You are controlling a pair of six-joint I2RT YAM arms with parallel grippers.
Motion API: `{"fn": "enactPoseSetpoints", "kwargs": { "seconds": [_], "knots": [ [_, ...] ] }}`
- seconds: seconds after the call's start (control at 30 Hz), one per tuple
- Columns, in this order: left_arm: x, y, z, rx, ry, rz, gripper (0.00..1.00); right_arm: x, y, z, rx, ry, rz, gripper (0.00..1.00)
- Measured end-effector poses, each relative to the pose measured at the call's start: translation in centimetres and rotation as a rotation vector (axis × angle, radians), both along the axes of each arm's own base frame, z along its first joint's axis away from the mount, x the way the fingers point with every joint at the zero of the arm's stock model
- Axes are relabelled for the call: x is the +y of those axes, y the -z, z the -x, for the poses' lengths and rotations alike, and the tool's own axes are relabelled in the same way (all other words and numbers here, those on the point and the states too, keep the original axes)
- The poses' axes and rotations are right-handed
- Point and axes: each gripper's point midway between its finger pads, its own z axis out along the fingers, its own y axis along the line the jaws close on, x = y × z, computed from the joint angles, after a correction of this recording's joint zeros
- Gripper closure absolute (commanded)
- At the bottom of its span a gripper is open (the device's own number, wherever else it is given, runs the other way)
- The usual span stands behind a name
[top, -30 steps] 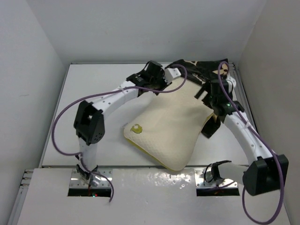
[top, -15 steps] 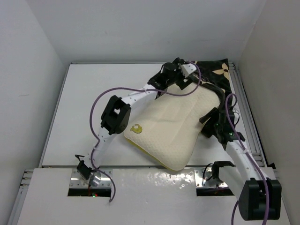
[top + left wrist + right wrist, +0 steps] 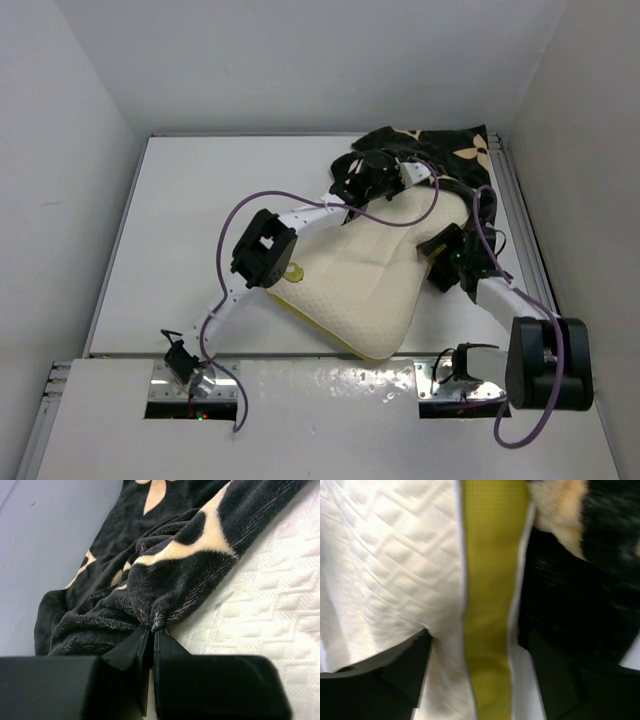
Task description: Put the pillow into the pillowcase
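The pillowcase is pinched by its bunched rim in the nearly closed left gripper, at the far right of the table. The right gripper, jaws wide, straddles the yellow-green side band of the pillow, with black fabric beside it. The pillow lies diagonally on the table's right half, its near end bare.
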Motion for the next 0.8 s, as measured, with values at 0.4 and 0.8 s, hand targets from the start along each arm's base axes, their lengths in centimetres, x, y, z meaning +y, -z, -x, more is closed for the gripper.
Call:
{"fn": "enactPoseSetpoints", "kwargs": {
  "seconds": [0.4,0.8],
  "knots": [
    [4.3,-2.2,2.5,0.058,0.061,-0.209,1.00,-0.1,-1.0,-2.9,0.036,-0.035,-0.008,1.00],
    [16.3,-3.2,12.2,0.244,0.094,-0.557,1.00,0.0,-5.9,-7.7,-0.039,-0.068,-0.001,1.00]
  ]
}}
